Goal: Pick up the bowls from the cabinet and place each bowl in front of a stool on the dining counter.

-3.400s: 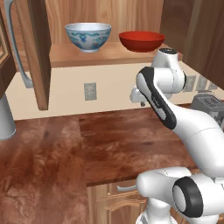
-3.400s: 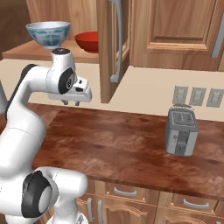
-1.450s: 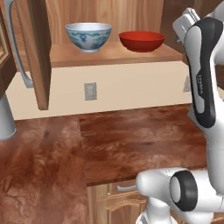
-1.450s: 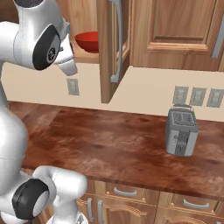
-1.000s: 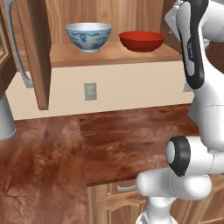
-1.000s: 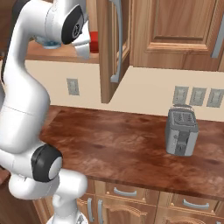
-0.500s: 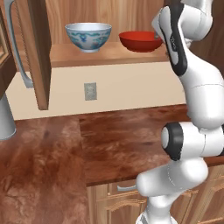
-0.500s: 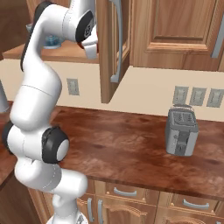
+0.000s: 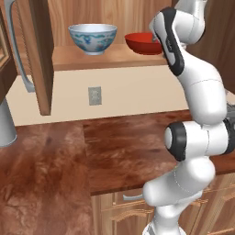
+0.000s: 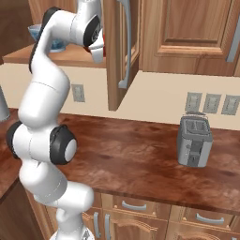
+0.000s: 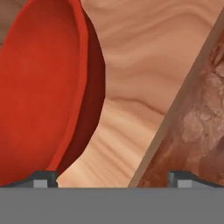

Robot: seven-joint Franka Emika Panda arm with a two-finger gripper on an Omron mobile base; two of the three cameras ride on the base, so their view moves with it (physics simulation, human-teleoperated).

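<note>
You see the end effector (image 11: 113, 177) spread wide and holding nothing, one fingertip (image 11: 43, 177) just beside the rim of the red bowl (image 11: 39, 87). That bowl is shallow, glossy and plain, sitting on the pale wood shelf (image 11: 140, 65) of the open cabinet (image 9: 39, 55). Farther along the same shelf stands the deeper white bowl (image 9: 92, 38) with blue flowers. Below lies the dark wood-grain bench (image 9: 133, 142).
</note>
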